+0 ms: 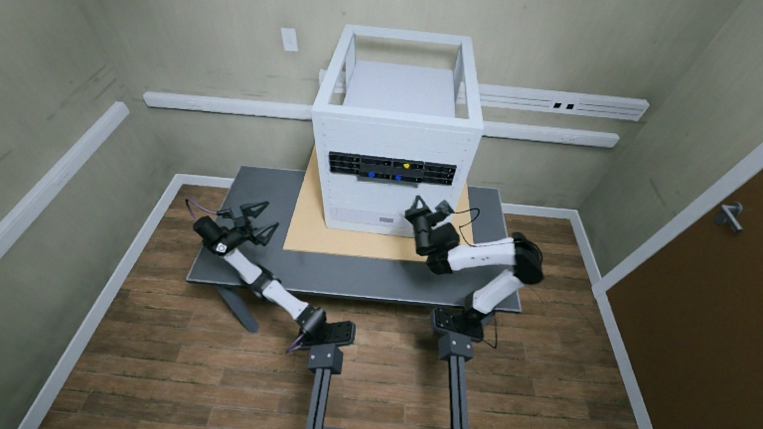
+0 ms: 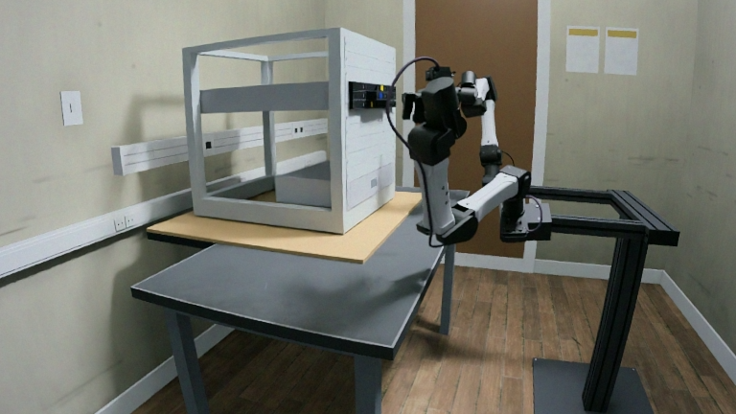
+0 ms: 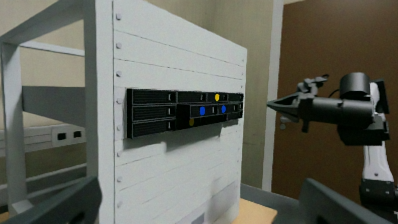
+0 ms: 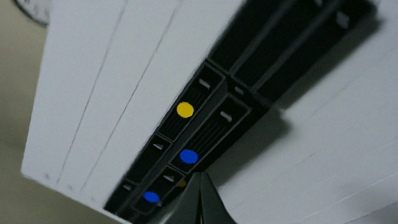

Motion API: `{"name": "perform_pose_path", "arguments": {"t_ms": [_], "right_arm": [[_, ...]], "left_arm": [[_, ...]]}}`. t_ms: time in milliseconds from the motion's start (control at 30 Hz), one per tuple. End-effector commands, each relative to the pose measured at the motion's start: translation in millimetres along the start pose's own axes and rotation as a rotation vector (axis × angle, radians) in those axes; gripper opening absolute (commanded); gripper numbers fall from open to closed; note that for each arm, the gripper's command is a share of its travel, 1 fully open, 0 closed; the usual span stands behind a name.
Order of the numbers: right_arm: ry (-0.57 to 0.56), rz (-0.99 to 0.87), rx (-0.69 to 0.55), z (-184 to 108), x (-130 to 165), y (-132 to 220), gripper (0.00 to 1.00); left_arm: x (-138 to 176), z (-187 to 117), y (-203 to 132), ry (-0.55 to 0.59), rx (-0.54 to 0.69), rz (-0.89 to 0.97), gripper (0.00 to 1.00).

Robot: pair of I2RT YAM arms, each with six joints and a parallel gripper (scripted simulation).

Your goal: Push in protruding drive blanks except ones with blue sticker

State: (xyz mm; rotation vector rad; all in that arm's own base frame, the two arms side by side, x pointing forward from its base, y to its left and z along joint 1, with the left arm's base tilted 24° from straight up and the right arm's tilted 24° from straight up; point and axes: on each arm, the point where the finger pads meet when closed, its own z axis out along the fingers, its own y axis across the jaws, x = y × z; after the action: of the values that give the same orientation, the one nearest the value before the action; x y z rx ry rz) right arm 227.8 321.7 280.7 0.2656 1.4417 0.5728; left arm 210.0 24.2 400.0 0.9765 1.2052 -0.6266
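Note:
The white rack (image 1: 368,197) (image 2: 370,149) (image 3: 165,170) stands upright with a black drive bay across its front. Two blanks with blue stickers, one at left (image 1: 372,174) (image 3: 202,111) (image 4: 151,196) and one at right (image 1: 398,177) (image 3: 223,108) (image 4: 189,156), stick out in the middle row. The blank with a yellow sticker (image 1: 406,165) (image 3: 217,97) (image 4: 185,109) above them looks level with its top-row neighbours. Another yellow-stickered blank (image 3: 191,122) (image 4: 181,183) is low, shaded and partly hidden. My right gripper (image 1: 417,199) (image 3: 267,103) (image 4: 200,182) is shut and empty, clear of the rack front. My left gripper (image 1: 270,215) (image 3: 200,187) is open, left of the rack.
The rack stands on a tan board (image 1: 309,239) (image 2: 350,252) on the dark table (image 1: 341,274) (image 2: 287,287). The wall and its white trunking (image 1: 228,104) (image 2: 159,154) are behind the rack. A brown door (image 1: 703,266) (image 2: 473,31) is at the right.

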Motion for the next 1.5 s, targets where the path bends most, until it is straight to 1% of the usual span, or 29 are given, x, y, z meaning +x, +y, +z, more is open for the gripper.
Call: {"name": "perform_pose_path", "arguments": {"t_ms": [0,33,167,467,533,600,767,933,1067,1467], "right_arm": [[0.044,-0.249,-0.069,-11.0,-10.0,4.5,0.00],[0.044,-0.249,-0.069,-11.0,-10.0,4.5,0.00],[0.083,-0.426,-0.102,-24.1,-20.3,-3.4,0.00],[0.141,-0.759,-0.171,-52.5,-63.5,-15.9,0.00],[0.147,-0.805,-0.176,-57.5,-72.1,-19.6,0.00],[0.147,-0.805,-0.176,-57.5,-72.1,-19.6,0.00],[0.169,-0.917,-0.207,-68.9,-90.0,-24.5,0.00],[0.170,-0.935,-0.228,-74.3,-102.5,-22.7,0.00],[0.165,-0.904,-0.239,-74.1,-104.3,-17.3,0.00],[0.165,-0.904,-0.240,-73.7,-104.0,-17.1,0.00]], "left_arm": [[-16.0,11.0,-14.6,0.016,0.032,0.045,1.00],[-16.0,11.0,-14.6,0.016,0.032,0.045,1.00],[-16.1,11.0,-14.6,0.017,0.032,0.046,1.00],[-16.1,11.0,-14.6,0.017,0.032,0.046,1.00],[-16.1,11.0,-14.6,0.017,0.032,0.046,1.00],[-16.1,11.0,-14.6,0.017,0.032,0.046,1.00],[-16.1,11.0,-14.7,0.017,0.032,0.046,1.00],[-16.1,11.0,-14.7,0.017,0.032,0.046,1.00],[-16.1,11.0,-14.7,0.017,0.032,0.046,1.00],[-16.1,11.0,-14.7,0.017,0.032,0.046,1.00]]}}
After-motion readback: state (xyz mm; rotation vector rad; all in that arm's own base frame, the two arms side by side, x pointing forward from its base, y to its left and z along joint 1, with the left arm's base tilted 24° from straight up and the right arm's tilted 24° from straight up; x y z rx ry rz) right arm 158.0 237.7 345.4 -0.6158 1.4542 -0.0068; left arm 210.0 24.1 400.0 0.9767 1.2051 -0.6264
